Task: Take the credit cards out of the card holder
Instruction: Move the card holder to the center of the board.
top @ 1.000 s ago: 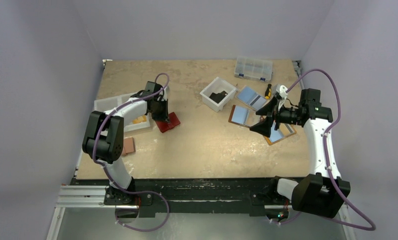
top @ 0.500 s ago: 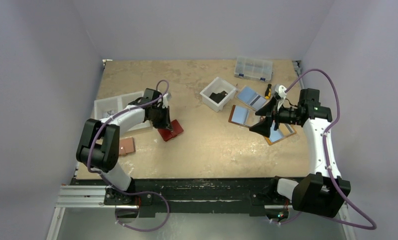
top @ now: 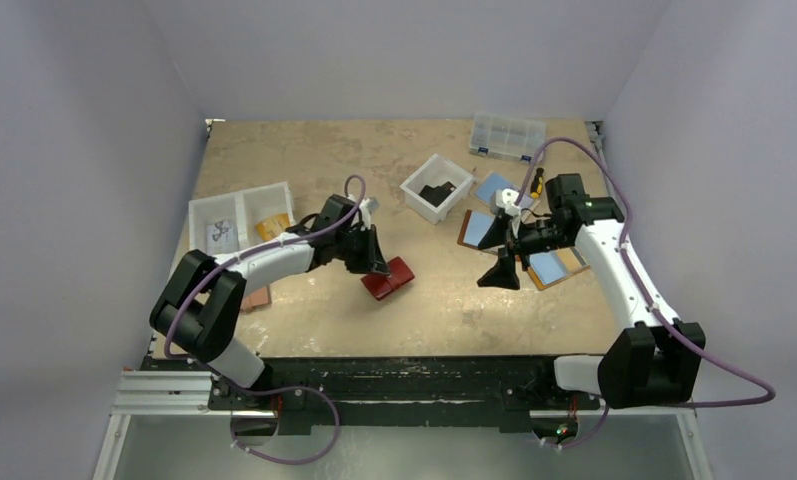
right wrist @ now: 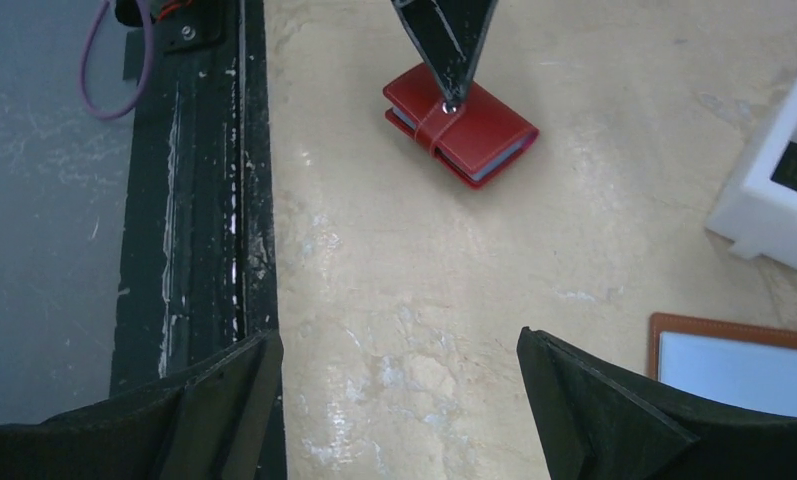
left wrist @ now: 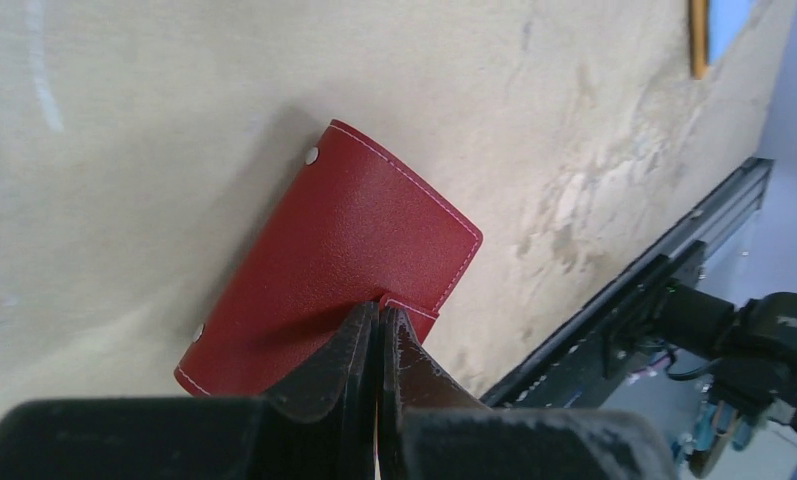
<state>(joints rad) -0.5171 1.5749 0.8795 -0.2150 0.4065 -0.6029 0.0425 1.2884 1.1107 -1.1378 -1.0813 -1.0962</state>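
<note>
The card holder (top: 389,279) is a dark red booklet, folded shut, lying near the middle of the table. My left gripper (top: 378,268) is shut on its small strap tab (left wrist: 414,305) at one edge; in the left wrist view the fingers (left wrist: 344,345) meet at the tab over the red cover (left wrist: 344,250). The right wrist view shows the card holder (right wrist: 461,122) ahead, pinched by the left gripper's tips (right wrist: 447,100), with pale blue leaf edges between the covers. The credit cards are hidden inside. My right gripper (top: 499,272) hovers open, right of the holder, and holds nothing (right wrist: 394,338).
A white bin (top: 437,187) holding a dark object stands behind the middle. Brown fold-out holders (top: 481,230) with blue sleeves lie at the right. A clear compartment box (top: 508,137) is at the back. A white tray (top: 242,215) and a small tan holder (top: 259,297) lie left. The black front rail (right wrist: 204,200) is near.
My left gripper has pulled the red card holder right and forward, from beside the white tray to mid-table. My right gripper has shifted slightly left over the brown holders, still open.
</note>
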